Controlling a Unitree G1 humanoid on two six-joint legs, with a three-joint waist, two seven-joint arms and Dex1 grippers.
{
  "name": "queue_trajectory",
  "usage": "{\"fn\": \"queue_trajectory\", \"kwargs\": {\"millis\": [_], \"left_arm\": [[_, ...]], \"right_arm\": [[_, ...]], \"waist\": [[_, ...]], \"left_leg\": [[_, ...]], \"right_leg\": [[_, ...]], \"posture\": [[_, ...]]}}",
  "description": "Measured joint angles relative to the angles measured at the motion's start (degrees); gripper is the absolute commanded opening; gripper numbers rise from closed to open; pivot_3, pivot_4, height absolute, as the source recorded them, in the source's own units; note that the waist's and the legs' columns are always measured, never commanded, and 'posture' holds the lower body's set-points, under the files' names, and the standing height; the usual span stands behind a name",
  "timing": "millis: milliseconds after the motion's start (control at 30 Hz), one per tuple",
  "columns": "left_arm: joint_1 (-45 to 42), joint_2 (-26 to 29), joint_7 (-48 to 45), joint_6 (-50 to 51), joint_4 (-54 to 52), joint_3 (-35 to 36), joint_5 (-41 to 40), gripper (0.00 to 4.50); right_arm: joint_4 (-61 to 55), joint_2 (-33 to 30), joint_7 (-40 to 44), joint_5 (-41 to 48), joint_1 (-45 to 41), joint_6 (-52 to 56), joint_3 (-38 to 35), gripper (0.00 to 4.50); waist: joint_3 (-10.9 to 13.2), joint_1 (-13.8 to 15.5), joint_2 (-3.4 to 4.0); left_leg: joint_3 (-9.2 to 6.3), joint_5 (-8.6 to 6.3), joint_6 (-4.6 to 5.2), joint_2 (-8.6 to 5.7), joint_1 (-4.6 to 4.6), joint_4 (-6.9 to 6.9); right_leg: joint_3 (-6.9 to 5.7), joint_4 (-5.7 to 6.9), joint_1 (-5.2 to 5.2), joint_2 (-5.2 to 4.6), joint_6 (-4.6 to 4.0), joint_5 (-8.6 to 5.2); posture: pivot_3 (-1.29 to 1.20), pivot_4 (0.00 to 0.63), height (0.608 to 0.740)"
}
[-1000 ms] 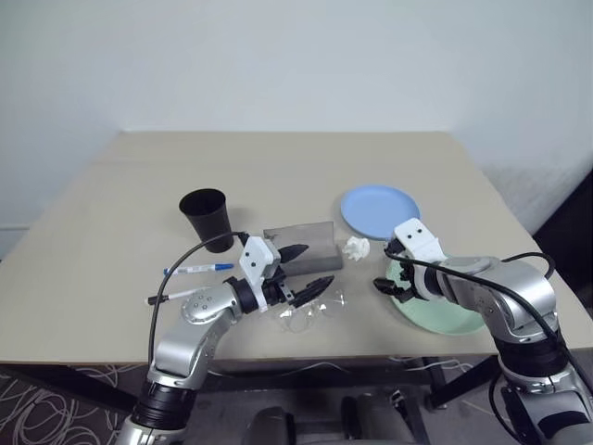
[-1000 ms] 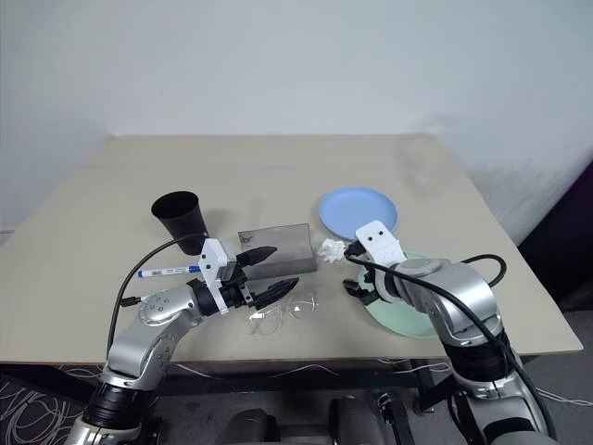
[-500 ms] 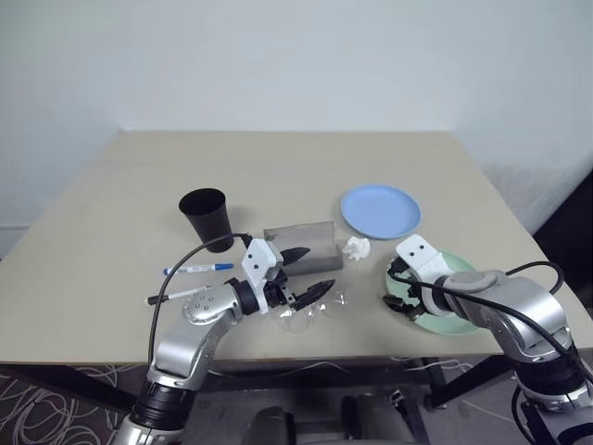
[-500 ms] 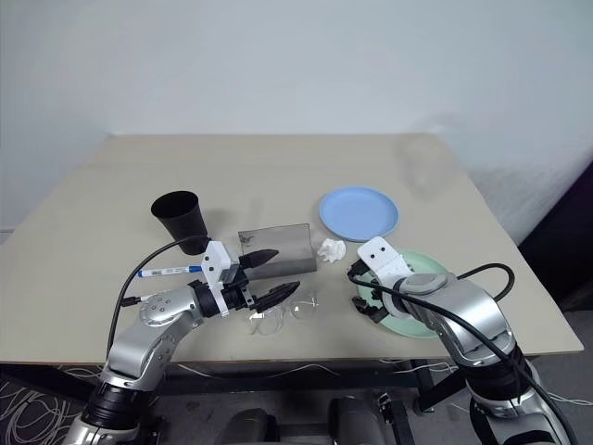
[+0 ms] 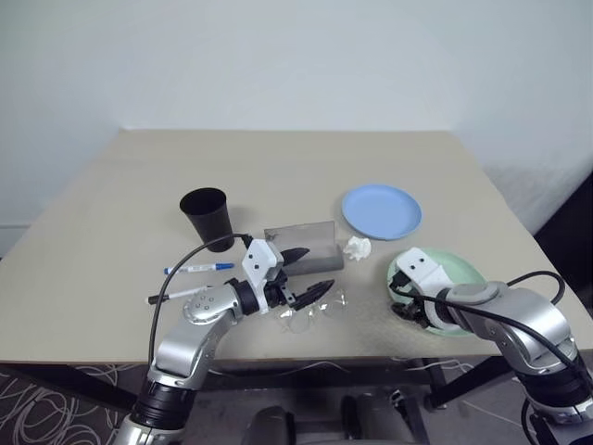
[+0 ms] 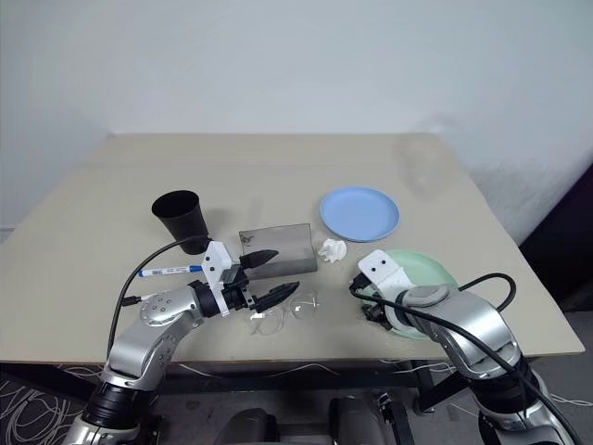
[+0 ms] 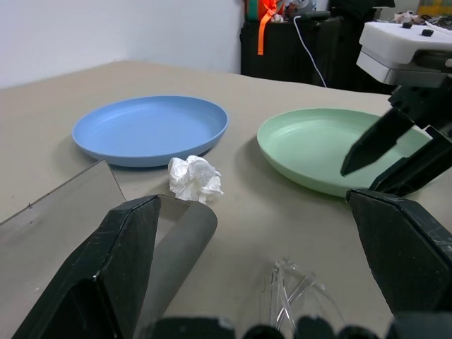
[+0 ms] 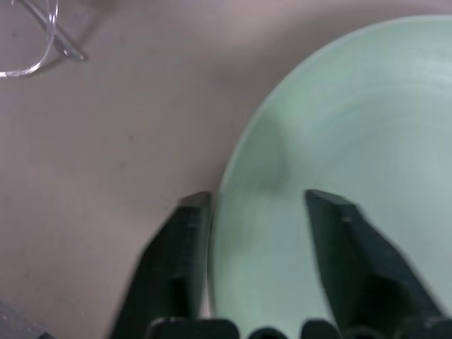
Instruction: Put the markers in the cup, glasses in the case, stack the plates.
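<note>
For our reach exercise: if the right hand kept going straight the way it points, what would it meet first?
Probably the green plate: the right hand straddles its near rim, with the table just beneath.

The left gripper (image 5: 309, 271) is held level, pointing forward and toward the right, its jaws spread wide with nothing between them, while the right gripper (image 8: 258, 212), on a bent arm, points steeply down with one finger to each side of a rim, not pressed together.

A beige surface (image 5: 278, 167) fills the middle of the frame, backed by a plain pale wall (image 5: 296, 56). Tangled cables (image 5: 46, 403) lie on the dark floor at lower left.
</note>
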Motion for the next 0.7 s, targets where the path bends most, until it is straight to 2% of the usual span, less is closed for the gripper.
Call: {"fn": "queue_trajectory", "kwargs": {"millis": [367,467,533,700], "left_arm": [[0.0,0.09,0.08,0.0,0.02,0.0,0.17,4.5],[0.0,0.09,0.12,0.0,0.08,0.01,0.21,4.5],[0.0,0.09,0.15,-0.01,0.11,0.01,0.22,4.5],[-0.09,0.11,0.18,-0.02,0.14,0.05,0.23,4.5]], "right_arm": [[0.19,-0.26,-0.56,-0.08,0.0,-1.74,0.79,1.19],[0.46,-0.64,-0.8,-0.37,0.15,-2.48,0.8,0.61],[0.68,-0.97,-1.28,-0.62,0.33,-2.84,0.8,0.02],[0.84,-1.95,-1.79,-1.55,0.4,-4.11,0.82,0.02]], "waist": [[0.0,0.0,0.0],[0.0,0.0,-0.01],[0.0,0.01,-0.01],[0.02,-0.01,-0.04]], "left_leg": [[-0.07,0.0,0.0,0.01,-0.08,0.0],[-0.07,0.0,-0.01,0.01,-0.1,0.0],[-0.07,0.0,0.0,0.01,-0.1,0.0],[-0.06,0.0,0.0,0.22,-0.13,0.01]], "right_leg": [[-0.1,-0.07,-0.01,-0.01,0.0,0.0],[-0.11,-0.07,-0.02,-0.02,0.0,0.0],[-0.11,-0.07,-0.02,-0.02,0.0,0.0],[-0.51,-0.46,0.04,-0.04,0.0,0.0]], "posture": [[0.0,0.0,0.74],[0.0,0.0,0.74],[0.0,0.0,0.74],[0.0,0.0,0.74]]}}
